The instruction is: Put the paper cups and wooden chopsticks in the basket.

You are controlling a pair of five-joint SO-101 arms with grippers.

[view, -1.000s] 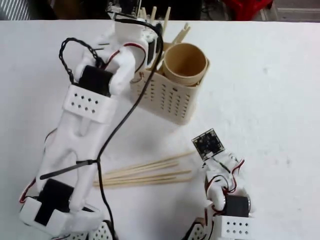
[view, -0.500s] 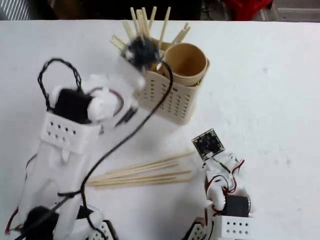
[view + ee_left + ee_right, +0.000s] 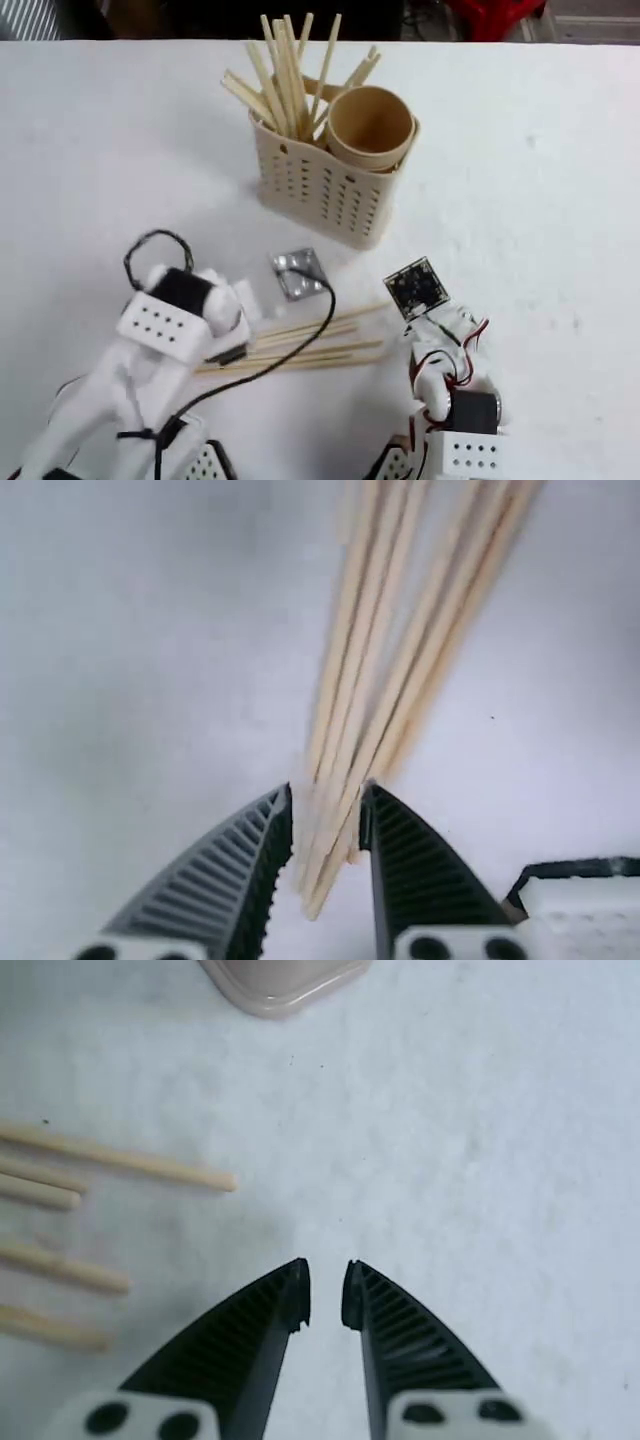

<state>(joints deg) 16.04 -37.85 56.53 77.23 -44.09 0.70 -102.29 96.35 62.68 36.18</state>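
A cream perforated basket [image 3: 330,195] stands at the back middle of the table. It holds a paper cup [image 3: 370,125] and several upright wooden chopsticks [image 3: 285,70]. Several loose chopsticks [image 3: 300,345] lie flat on the table in front of it. My left arm [image 3: 180,320] is low over their left ends. My left gripper [image 3: 327,805] is open, with the ends of the loose chopsticks [image 3: 400,660] between its fingers. My right gripper [image 3: 325,1290] hovers just right of the chopstick tips [image 3: 120,1160], its fingers almost together and holding nothing.
The right arm's base [image 3: 450,400] sits at the front edge, right of the loose chopsticks. A corner of the basket [image 3: 280,980] is some way beyond the right gripper. Bare white table [image 3: 540,200] spreads to the right and to the far left.
My left arm has drawn back from the basket toward the front edge and come down over the loose chopsticks. The upright chopsticks in the basket are now uncovered. The right arm has not moved.
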